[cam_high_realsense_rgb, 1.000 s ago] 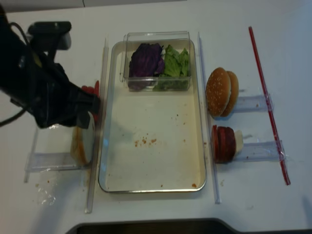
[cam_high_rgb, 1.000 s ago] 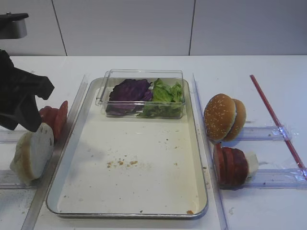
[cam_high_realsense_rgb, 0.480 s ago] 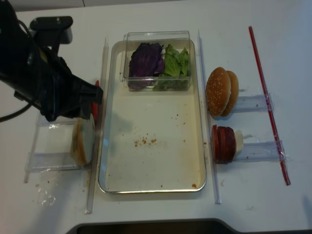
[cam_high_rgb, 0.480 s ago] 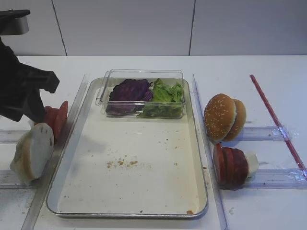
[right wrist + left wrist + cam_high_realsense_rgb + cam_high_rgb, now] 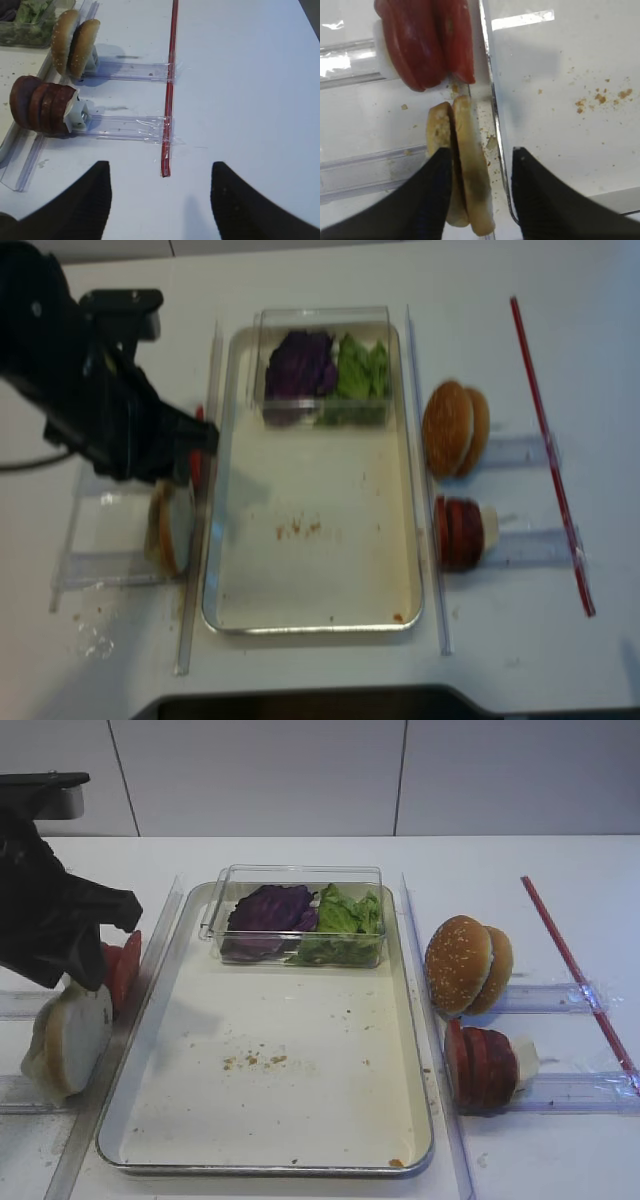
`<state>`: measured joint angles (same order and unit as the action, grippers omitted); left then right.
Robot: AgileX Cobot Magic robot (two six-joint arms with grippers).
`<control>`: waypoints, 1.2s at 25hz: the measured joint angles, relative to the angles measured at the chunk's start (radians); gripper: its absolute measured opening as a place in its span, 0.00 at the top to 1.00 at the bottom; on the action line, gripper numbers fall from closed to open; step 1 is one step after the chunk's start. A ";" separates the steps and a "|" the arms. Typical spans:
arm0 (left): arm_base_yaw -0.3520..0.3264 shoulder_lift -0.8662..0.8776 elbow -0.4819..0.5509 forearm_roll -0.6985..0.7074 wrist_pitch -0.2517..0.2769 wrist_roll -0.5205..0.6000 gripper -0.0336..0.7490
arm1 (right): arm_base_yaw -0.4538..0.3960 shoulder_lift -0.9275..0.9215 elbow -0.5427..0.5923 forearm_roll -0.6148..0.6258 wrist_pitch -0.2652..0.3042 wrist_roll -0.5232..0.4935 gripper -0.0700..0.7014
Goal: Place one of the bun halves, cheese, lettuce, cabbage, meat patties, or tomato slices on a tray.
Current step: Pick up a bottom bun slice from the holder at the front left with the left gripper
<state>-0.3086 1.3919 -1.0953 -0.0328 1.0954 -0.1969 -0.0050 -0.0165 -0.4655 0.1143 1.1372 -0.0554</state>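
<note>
Left wrist view: left hand [image 5: 479,192], half open, straddled the on-edge bun half [image 5: 470,185] without clamping it, poised beside the tray [image 5: 560,75].

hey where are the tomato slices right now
The tomato slices stand on edge in a row just outside the tray's left rim in the front high view, directly behind the pale bun halves and partly hidden by the left arm.

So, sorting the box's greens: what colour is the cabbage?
Dark purple; the cabbage shows best in the exterior high view.
</note>
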 joint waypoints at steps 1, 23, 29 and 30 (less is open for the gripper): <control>0.000 0.008 0.000 0.000 0.000 0.000 0.62 | 0.000 0.000 0.000 0.000 0.000 0.000 0.32; 0.000 0.017 0.000 -0.088 0.029 0.000 0.62 | 0.000 0.000 0.000 0.000 0.000 0.002 0.32; 0.000 0.068 -0.002 -0.086 0.045 0.000 0.62 | 0.000 0.000 0.000 0.000 0.000 0.002 0.32; -0.004 0.079 -0.002 -0.086 0.047 0.000 0.62 | 0.000 0.000 0.000 0.000 0.000 0.002 0.32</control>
<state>-0.3130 1.4710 -1.0970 -0.1192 1.1428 -0.1969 -0.0050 -0.0165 -0.4655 0.1139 1.1372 -0.0532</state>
